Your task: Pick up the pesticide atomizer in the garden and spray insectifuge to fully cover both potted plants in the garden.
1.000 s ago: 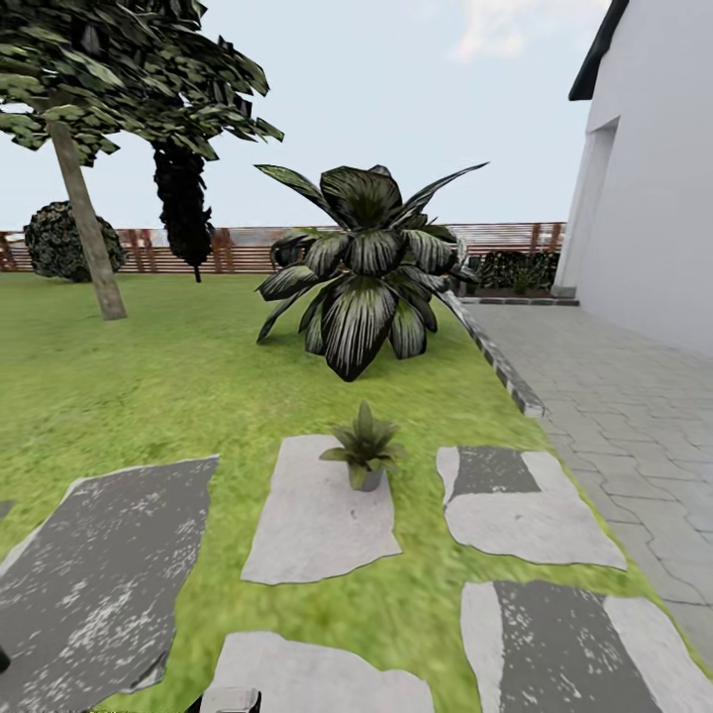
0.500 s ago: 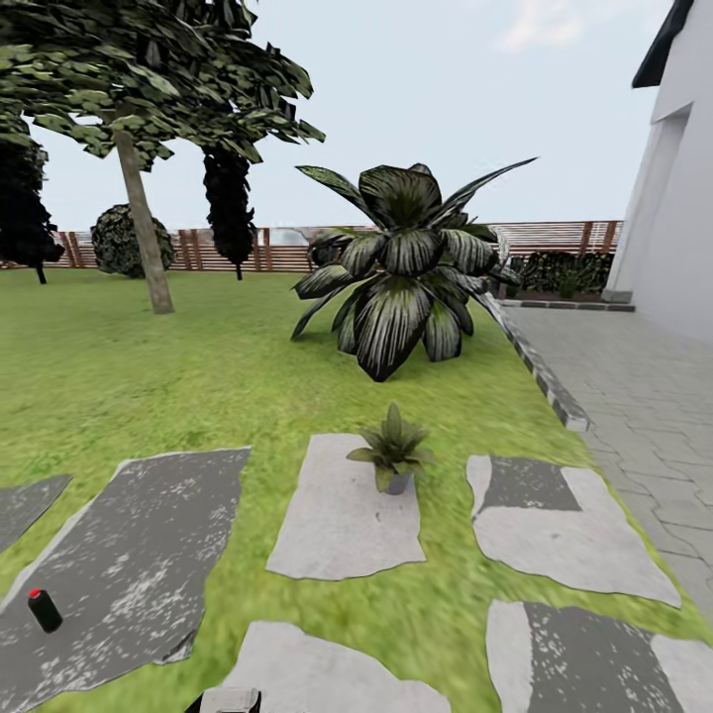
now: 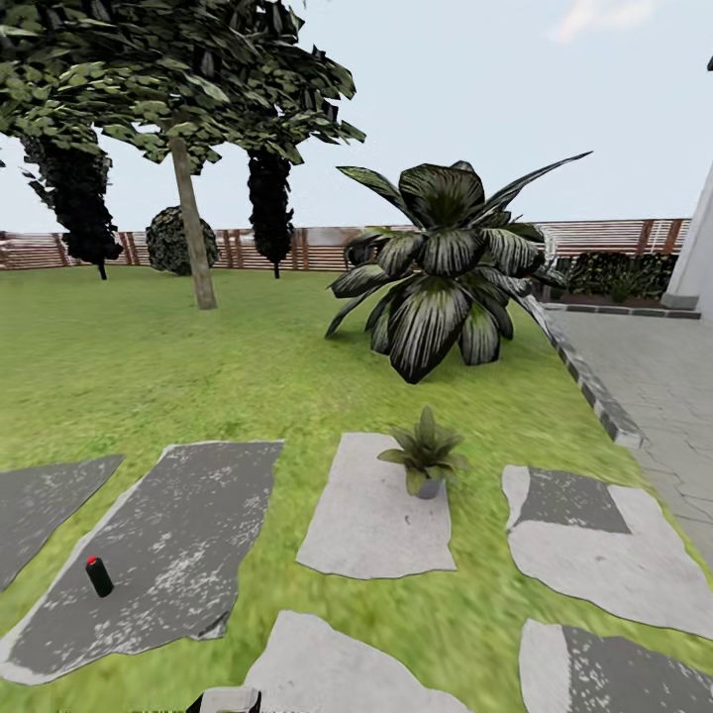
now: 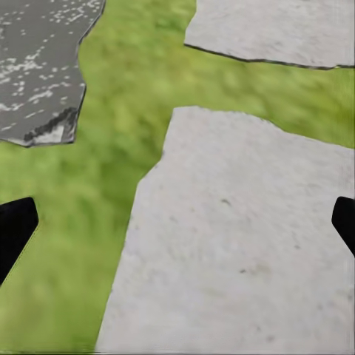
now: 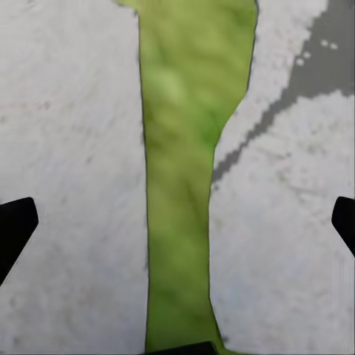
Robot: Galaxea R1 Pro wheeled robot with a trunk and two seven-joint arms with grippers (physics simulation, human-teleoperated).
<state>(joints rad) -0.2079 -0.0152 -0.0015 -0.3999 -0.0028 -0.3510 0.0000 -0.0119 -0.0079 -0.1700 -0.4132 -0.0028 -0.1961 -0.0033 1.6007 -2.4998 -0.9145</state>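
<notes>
On the dark slab [image 3: 168,535] left of the palm [image 3: 446,267], near its front-left end, stands the atomizer [image 3: 98,576]: small black can, red cap, upright, nothing touching it. One potted plant [image 3: 424,456] sits on the pale slab [image 3: 371,515] directly in front of the palm, at that slab's right edge, leaves spread low over a small grey pot. Lawn [image 3: 149,376] runs from the slabs back to the slat fence [image 3: 317,248] behind the palm. Left of the palm and further back: a tree [image 3: 193,218], a round bush [image 3: 178,240], two dark narrow trees. Right of the palm: a stone kerb [image 3: 594,386], then grey paving [image 3: 663,386].

Left gripper [image 4: 177,225]: dark fingertips [image 4: 13,231] at opposite edges of the left wrist view, spread wide, nothing between them, pale slab and grass below. Right gripper [image 5: 177,225]: same, fingertips [image 5: 15,225] far apart, empty, hanging over a grass strip between two slabs.
</notes>
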